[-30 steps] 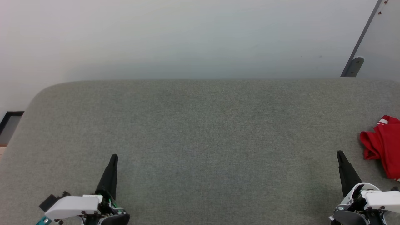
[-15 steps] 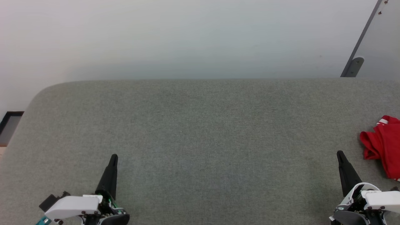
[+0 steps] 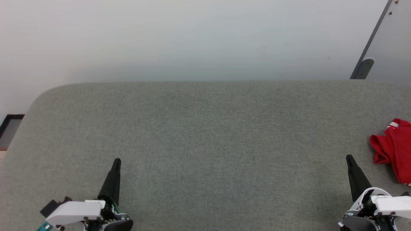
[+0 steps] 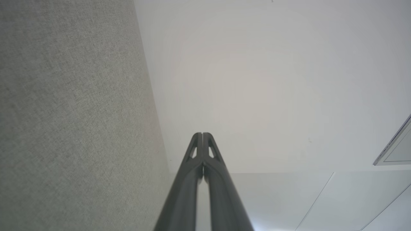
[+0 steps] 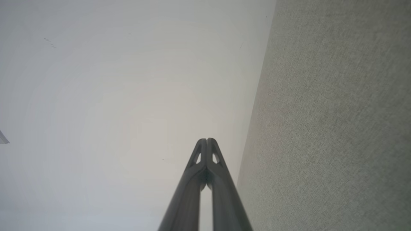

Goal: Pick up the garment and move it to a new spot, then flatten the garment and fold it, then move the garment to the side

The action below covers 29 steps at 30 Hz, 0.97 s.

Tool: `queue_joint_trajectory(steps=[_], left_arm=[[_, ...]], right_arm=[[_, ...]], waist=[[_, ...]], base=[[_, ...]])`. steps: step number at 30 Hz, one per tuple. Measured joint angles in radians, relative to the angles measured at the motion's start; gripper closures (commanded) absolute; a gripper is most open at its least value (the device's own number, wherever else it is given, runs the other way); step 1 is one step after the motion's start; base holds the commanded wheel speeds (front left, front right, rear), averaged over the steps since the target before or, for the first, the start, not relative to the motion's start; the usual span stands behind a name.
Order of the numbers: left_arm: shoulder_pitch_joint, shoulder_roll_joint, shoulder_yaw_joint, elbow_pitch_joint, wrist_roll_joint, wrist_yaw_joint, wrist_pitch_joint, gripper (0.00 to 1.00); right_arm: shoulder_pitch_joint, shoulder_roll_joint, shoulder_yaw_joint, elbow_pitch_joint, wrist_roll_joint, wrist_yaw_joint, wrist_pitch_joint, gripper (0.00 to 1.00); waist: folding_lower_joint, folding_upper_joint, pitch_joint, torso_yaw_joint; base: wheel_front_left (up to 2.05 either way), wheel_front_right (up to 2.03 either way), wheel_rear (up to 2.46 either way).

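Bunched in red folds at the far right edge of the grey bench [image 3: 205, 128] — the garment [image 3: 394, 150], white trim at its top, partly cut off by the frame. Low on the left, the left fingers [image 3: 111, 184], pressed together into one dark point, nothing between them. Low on the right, the right fingers [image 3: 356, 179] — likewise closed and empty, near the garment but apart from it. Beyond the bench, a pale wall [image 3: 192, 38].

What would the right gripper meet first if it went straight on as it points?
Nothing close: the right gripper points over the table, passing left of the garment; probably the wall, though depth is unclear.
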Motion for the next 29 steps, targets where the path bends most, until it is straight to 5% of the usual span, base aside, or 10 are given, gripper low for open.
queue_joint_trajectory(steps=[29], left_arm=[[0.0,-0.002,0.003,0.0,0.002,0.0,0.004,1.0]], right_arm=[[0.0,0.0,0.0,0.0,0.0,0.0,0.0,1.0]], waist=[[0.0,0.0,0.0,0.0]], base=[[0.0,0.0,0.0]])
